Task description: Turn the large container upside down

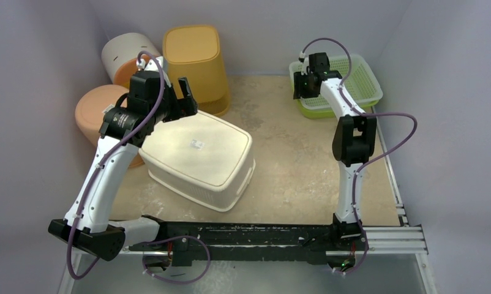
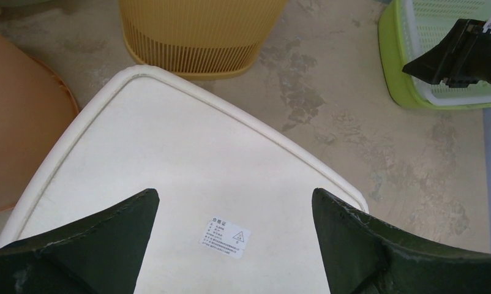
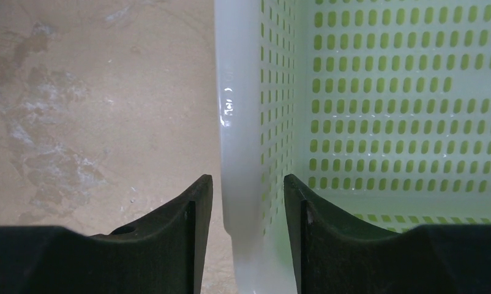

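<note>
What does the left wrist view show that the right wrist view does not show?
Only the left wrist view: the large container, its smooth base up with a small label, under the open left gripper, plus the yellow-orange bin and an orange tub. Only the right wrist view: a close view of the right gripper, its fingers on either side of the white basket wall; whether they touch it is unclear. Both: the right gripper, the white basket and the beige table.
</note>
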Robot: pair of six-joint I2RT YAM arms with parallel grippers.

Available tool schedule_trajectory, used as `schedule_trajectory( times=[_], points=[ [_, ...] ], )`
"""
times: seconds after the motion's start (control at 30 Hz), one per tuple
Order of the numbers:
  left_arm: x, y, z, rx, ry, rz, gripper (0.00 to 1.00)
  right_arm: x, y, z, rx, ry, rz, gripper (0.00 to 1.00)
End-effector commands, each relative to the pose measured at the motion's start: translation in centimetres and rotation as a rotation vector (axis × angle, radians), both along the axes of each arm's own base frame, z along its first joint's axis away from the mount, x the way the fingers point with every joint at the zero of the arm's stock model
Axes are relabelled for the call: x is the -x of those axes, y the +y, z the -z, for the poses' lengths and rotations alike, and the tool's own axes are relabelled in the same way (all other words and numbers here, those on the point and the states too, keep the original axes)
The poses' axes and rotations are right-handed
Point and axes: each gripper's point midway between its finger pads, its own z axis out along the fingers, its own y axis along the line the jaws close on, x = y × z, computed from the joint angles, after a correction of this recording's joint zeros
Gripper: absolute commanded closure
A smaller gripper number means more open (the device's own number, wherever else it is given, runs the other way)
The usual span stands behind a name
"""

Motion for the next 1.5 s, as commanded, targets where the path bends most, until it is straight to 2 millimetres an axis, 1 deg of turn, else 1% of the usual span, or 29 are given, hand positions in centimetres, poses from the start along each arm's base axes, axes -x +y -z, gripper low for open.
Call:
schedule_trajectory(
  times=[0.0, 0.1, 0.13, 0.17, 0.27, 0.43, 0.53, 0.57, 0.67, 0.9, 1.17, 1.3, 1.37, 1.47],
  points=[
    [-0.3, -0.1, -1.4, 0.006, -0.044, -0.003, 0.08, -0.4, 0.5, 0.2, -0.029, -0.014, -0.018, 0.51],
    [-0.5, -0.2, -1.3, 0.007, -0.04, 0.002, 0.08, -0.3, 0.4, 0.6, -0.028, -0.006, -0.016, 0.51],
    [-0.6, -0.2, -1.3, 0.006, -0.038, 0.001, 0.08, -0.3, 0.4, 0.8, -0.027, -0.002, -0.017, 0.53],
    [-0.6, -0.2, -1.3, 0.006, -0.039, 0.002, 0.08, -0.2, 0.3, 0.8, -0.026, 0.001, -0.016, 0.56],
    [-0.7, -0.3, -1.1, 0.006, -0.035, 0.004, 0.08, -0.1, 0.2, 0.4, -0.026, 0.0, -0.009, 0.67],
    [-0.6, -0.3, -0.8, 0.005, -0.03, 0.007, 0.08, 0.0, 0.2, -2.0, -0.033, -0.038, -0.003, 0.8],
    [-0.6, -0.4, -0.8, 0.005, -0.032, 0.009, 0.08, 0.2, -0.1, -3.8, -0.026, -0.066, 0.006, 0.95],
    [-0.5, -0.3, -0.8, 0.006, -0.033, 0.009, 0.08, 0.3, -0.2, -4.5, -0.021, -0.077, 0.01, 0.98],
    [-0.5, -0.3, -0.9, 0.006, -0.037, 0.008, 0.08, 0.6, -0.6, -6.8, -0.01, -0.11, 0.028, 1.0],
    [-0.3, -0.3, -0.8, 0.01, -0.039, 0.013, 0.08, 1.5, -2.2, -14.1, 0.041, -0.224, 0.076, 1.0],
    [-0.2, -0.5, -0.9, 0.019, -0.044, 0.019, 0.08, 3.6, -5.1, -20.6, 0.133, -0.347, 0.171, 1.0],
    [-0.1, -0.4, -1.0, 0.019, -0.047, 0.021, 0.08, 4.8, -5.7, -24.1, 0.143, -0.416, 0.187, 1.0],
    [0.0, -0.4, -1.1, 0.019, -0.051, 0.02, 0.08, 5.2, -6.4, -26.3, 0.158, -0.463, 0.219, 1.0],
    [0.1, -0.3, -1.4, 0.019, -0.059, 0.019, 0.08, 6.2, -7.1, -28.3, 0.169, -0.49, 0.269, 1.0]
  ],
)
